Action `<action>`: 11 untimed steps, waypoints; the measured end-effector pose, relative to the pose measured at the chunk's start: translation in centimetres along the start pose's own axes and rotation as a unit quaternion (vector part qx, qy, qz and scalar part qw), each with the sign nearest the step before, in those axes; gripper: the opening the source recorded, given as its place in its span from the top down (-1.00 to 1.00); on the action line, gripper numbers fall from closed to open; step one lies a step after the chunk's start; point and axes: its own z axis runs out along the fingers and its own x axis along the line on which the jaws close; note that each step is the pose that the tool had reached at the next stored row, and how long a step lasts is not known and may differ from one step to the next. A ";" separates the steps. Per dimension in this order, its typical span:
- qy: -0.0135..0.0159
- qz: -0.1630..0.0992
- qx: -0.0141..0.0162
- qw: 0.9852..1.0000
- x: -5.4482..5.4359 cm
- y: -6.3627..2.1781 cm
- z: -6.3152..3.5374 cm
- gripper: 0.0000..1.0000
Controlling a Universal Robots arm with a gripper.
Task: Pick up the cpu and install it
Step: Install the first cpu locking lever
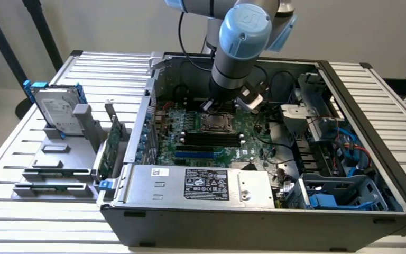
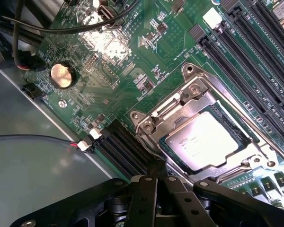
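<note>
Gripper (image 2: 156, 177) shut above cpu (image 2: 206, 140), slatted table (image 1: 19, 137) beneath.

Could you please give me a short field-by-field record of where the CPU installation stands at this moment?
cpu: lying flat inside the socket, silver top facing up
socket frame: metal frame around the cpu on the green motherboard
claw: shut, empty, just beside the socket's edge
arm: reaching down into the open computer case
hard drive: standing in the grey rack outside the case, at the exterior view's left
</note>
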 end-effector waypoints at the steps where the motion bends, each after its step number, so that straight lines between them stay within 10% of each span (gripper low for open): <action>1: 0.000 0.000 0.000 1.000 0.0 0.00 0.00 0.79; 11: -0.001 -0.001 0.000 1.000 0.0 0.06 -0.02 0.79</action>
